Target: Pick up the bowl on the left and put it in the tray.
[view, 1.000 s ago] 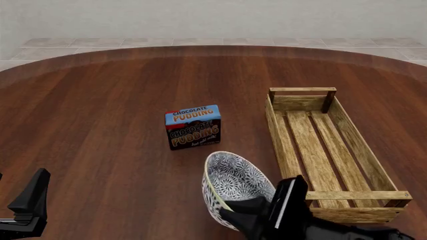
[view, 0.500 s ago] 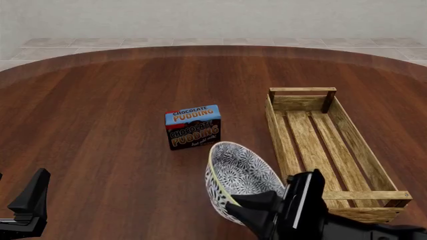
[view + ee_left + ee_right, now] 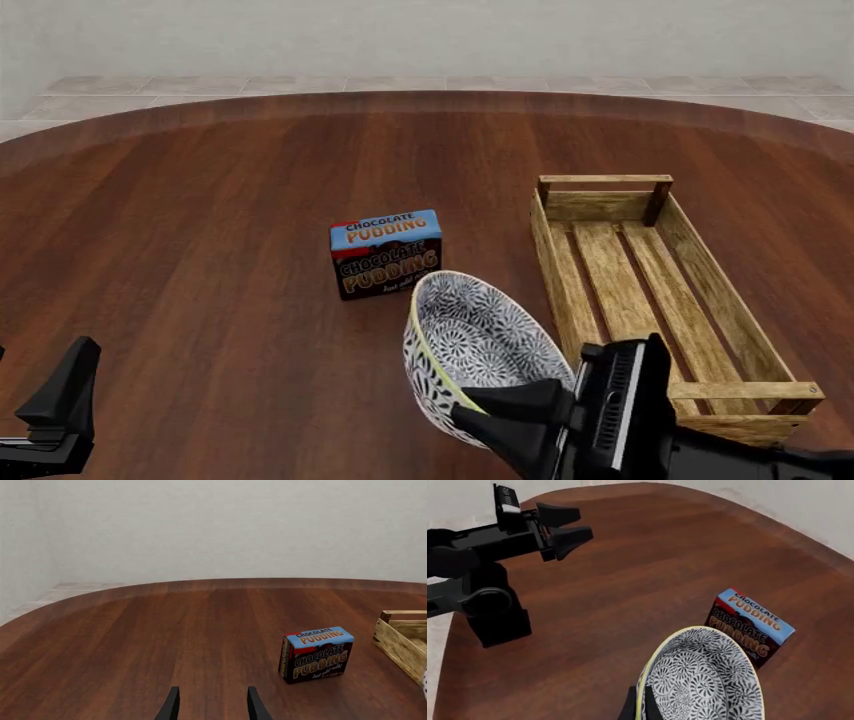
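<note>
The black-and-white patterned bowl hangs tilted above the table, just left of the tray's near end, its yellowish rim pinched by my right gripper. In the right wrist view the fingers are shut on the rim of the bowl. The wooden slat tray lies lengthwise at the right with nothing in it. My left gripper stays low at the near left, far from the bowl. In its own wrist view the left gripper is open and holds nothing.
A chocolate pudding box stands upright just beyond the bowl, left of the tray; it also shows as the pudding box and the pudding box. The left arm crosses the right wrist view. The round table's far edge curves across the back.
My right gripper has carried the bowl upward and a little to the right, toward the tray's near end. The left arm, the box and the tray have not moved.
</note>
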